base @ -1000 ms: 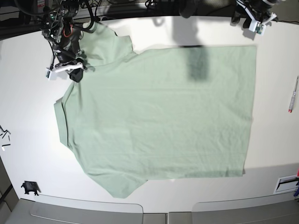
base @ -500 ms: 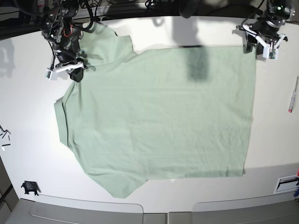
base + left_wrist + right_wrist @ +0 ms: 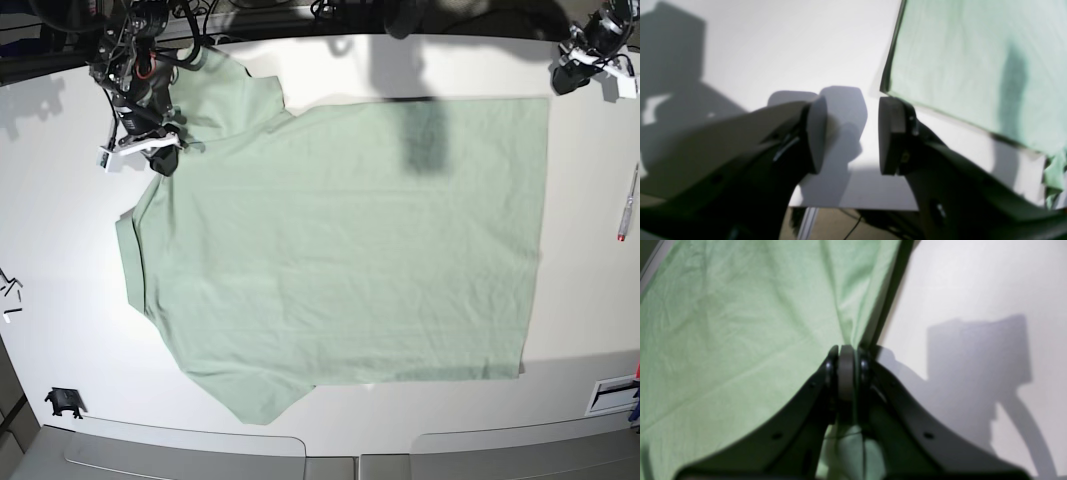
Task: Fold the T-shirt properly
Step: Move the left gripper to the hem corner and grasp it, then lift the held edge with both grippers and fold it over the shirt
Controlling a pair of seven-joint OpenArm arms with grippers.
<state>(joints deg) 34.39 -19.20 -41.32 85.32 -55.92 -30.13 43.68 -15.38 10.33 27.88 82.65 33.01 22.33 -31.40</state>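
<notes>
The shirt (image 3: 340,240) lies spread flat on the white desk (image 3: 60,230), its neck end toward the base view's left and its straight hem toward the right, one sleeve at the top left and the other at the bottom left. The right hand (image 3: 150,150) sits at the shirt's upper left edge, just below the top sleeve, closed on a pinch of the cloth; in its wrist view the fabric (image 3: 740,323) gathers into a fold that runs into the shut pads. The left hand (image 3: 590,65) hangs near the shirt's top right corner, just beyond it and not touching; its pads (image 3: 888,133) stand apart with nothing between them, over bare desk beside the shirt's corner (image 3: 973,60). A pen (image 3: 628,202) lies at the desk's right edge, well apart from the shirt.
</notes>
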